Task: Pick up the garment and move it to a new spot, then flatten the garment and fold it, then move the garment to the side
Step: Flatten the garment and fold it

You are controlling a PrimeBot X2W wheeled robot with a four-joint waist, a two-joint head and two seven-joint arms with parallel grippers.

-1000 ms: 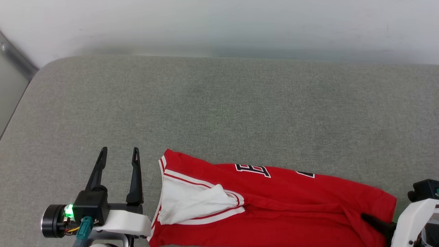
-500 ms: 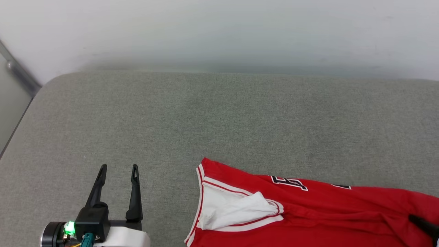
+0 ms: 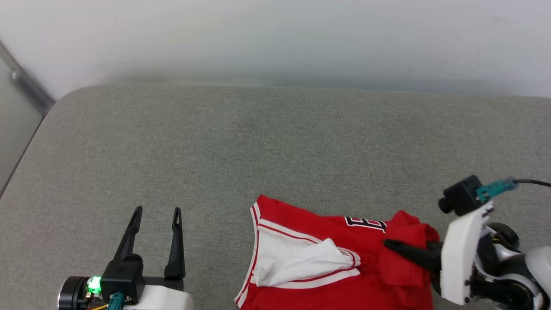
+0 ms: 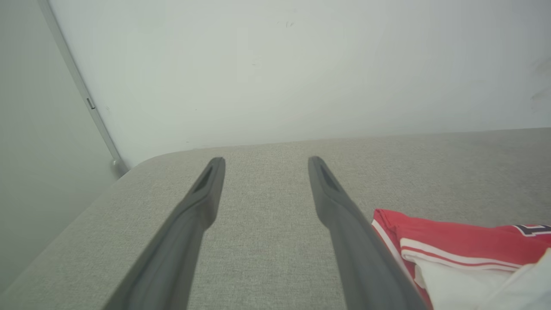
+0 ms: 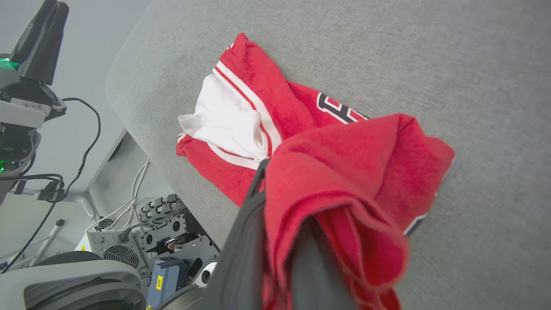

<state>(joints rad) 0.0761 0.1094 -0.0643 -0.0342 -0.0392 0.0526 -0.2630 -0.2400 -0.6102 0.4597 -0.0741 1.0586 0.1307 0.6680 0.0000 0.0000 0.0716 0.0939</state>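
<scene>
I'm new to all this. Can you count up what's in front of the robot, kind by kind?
garment: 1
end effectors: 2 (left end effector, right end effector)
grey padded surface: 1
Total: 4

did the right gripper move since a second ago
Yes. Judged against the rounded left corner of the grey table, the right gripper, shut on the garment, has swung toward the robot's left, folding its red end over.

surface: grey fabric surface [image 3: 275, 142] | behind: white wall [image 3: 275, 34] | left corner: metal strip [image 3: 26, 88]
</scene>
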